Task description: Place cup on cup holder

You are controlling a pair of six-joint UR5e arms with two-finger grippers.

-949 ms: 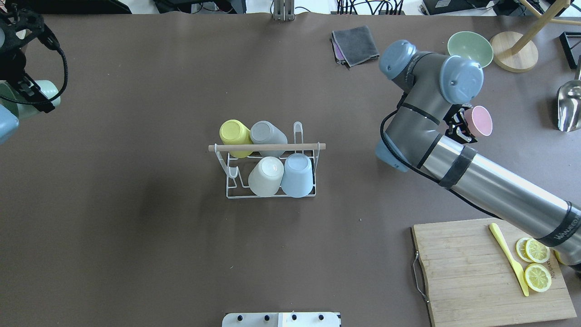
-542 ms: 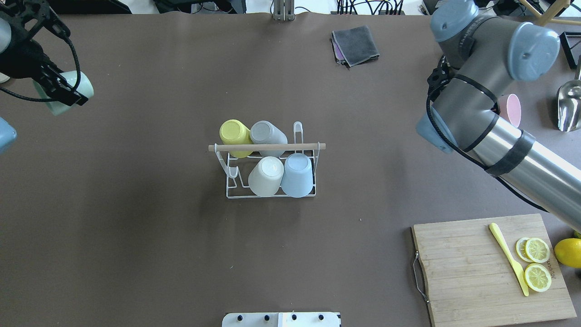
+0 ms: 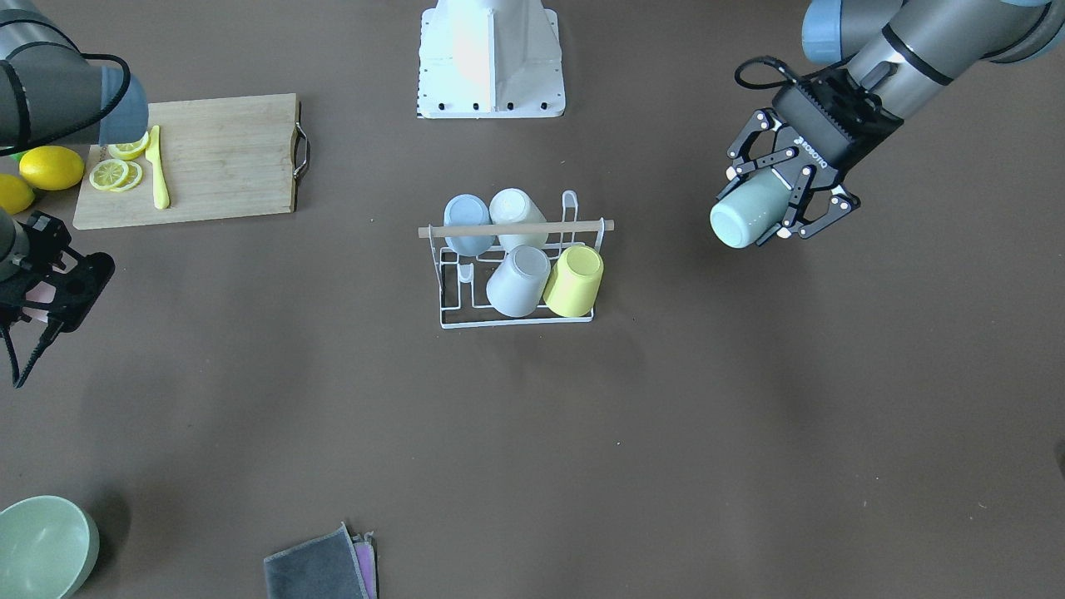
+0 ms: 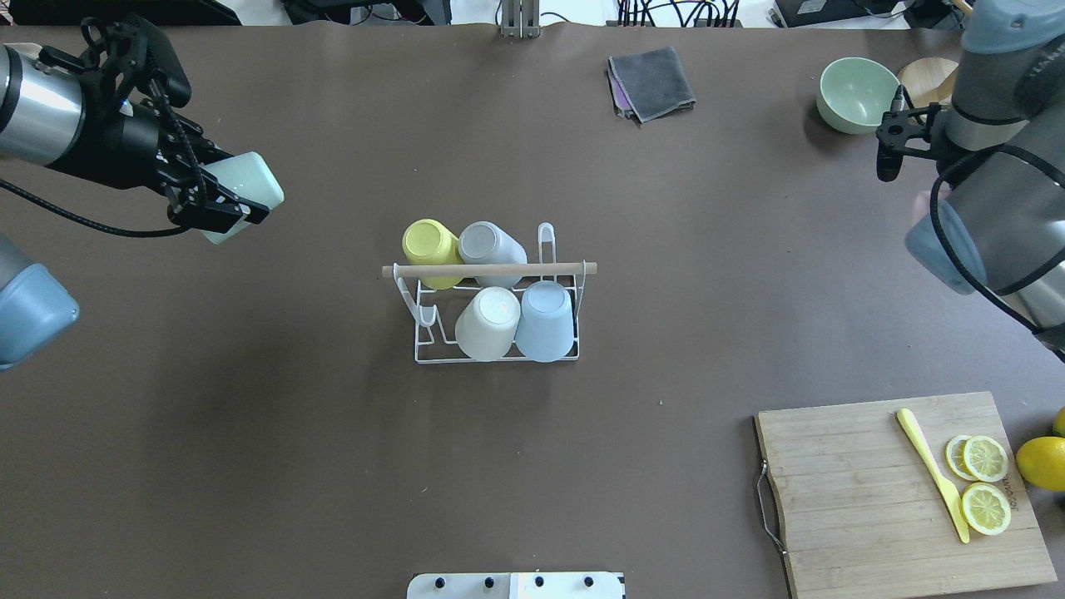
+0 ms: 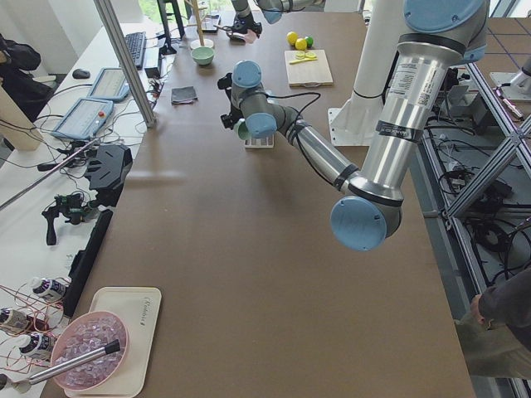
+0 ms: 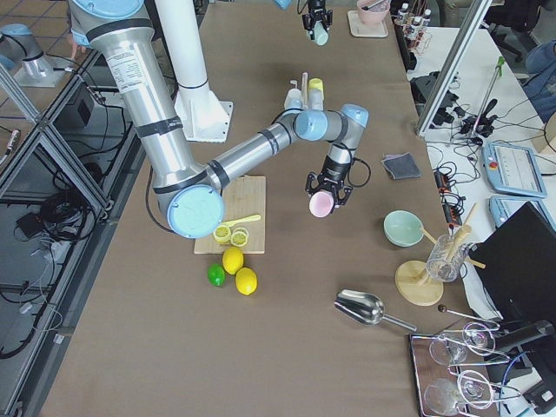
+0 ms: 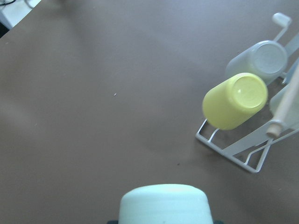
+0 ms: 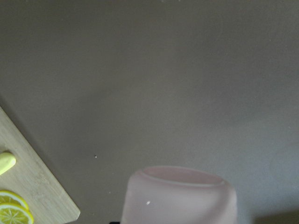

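Item: left gripper (image 3: 761,204), jaws closed on the sides of a mint cup (image 3: 740,220), carried tilted with its base pointing away from the wrist, above the bench (image 4: 250,433) and well apart from the cup holder (image 4: 497,359).
Item: right gripper (image 6: 323,187), closed on a pink cup (image 6: 321,204), far to the other side.
Holder: four cups seated; two prongs free, the near-left prong (image 4: 426,319) and the far-right prong (image 4: 545,237).
Handling note: the near-left prong looks the better target for mint. Turn the mouth downward, pass clear of the wooden rod (image 4: 491,269), centre over the prong, lower slowly, and release only once seated.
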